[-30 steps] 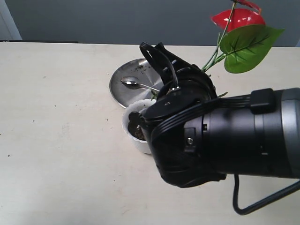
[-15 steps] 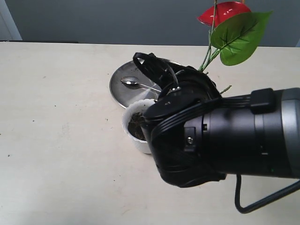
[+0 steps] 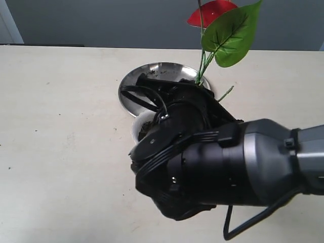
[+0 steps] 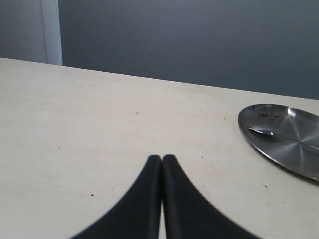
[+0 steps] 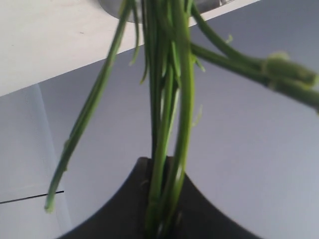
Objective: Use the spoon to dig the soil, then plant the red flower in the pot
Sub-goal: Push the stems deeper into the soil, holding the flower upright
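The red flower (image 3: 210, 11) with its big green leaf (image 3: 230, 33) stands nearly upright, its stems (image 3: 202, 68) running down behind my right arm, above the pot. My right gripper (image 5: 162, 169) is shut on the bundle of green stems (image 5: 172, 99). Only a sliver of the white pot (image 3: 135, 127) and some dark soil (image 3: 147, 123) show beside the arm. The spoon (image 4: 262, 131) lies on the steel plate (image 4: 294, 124); in the exterior view the arm hides it. My left gripper (image 4: 162, 158) is shut and empty, high over bare table, well away from the plate.
The round steel plate (image 3: 157, 73), with soil crumbs on it, sits just behind the pot. My bulky right arm (image 3: 228, 172) fills the front right of the exterior view and blocks the pot area. A dark wall runs behind the table's far edge.
The flower has swung left and turned more upright, now over the pot. My right arm has moved left and forward with it, covering the spoon and most of the pot.
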Robot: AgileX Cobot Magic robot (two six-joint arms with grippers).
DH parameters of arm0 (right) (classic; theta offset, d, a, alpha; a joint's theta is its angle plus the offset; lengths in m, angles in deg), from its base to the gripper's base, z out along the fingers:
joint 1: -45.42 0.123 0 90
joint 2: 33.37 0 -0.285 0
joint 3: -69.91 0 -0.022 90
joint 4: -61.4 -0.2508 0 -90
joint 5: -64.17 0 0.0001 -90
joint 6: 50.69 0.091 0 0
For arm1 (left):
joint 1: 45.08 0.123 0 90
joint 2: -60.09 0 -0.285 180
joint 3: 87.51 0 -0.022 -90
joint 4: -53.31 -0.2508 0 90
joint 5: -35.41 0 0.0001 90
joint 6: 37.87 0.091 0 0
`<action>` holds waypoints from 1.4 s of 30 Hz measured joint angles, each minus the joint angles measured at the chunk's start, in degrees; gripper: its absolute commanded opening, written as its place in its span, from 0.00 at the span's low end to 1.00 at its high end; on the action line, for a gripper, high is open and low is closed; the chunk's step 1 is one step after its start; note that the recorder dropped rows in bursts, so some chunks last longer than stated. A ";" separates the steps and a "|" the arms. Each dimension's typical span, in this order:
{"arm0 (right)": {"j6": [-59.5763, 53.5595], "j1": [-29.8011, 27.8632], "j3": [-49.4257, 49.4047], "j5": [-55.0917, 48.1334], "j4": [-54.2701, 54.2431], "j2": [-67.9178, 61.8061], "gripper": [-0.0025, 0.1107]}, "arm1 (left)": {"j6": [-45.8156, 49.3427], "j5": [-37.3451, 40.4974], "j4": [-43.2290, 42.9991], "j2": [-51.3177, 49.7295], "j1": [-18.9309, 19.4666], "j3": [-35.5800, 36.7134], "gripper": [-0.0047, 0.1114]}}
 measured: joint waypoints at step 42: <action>8.47 1.70 0.24 1.47 9.64 -3.71 0.03 | 0.00 0.00 0.00 0.00 0.00 0.00 0.04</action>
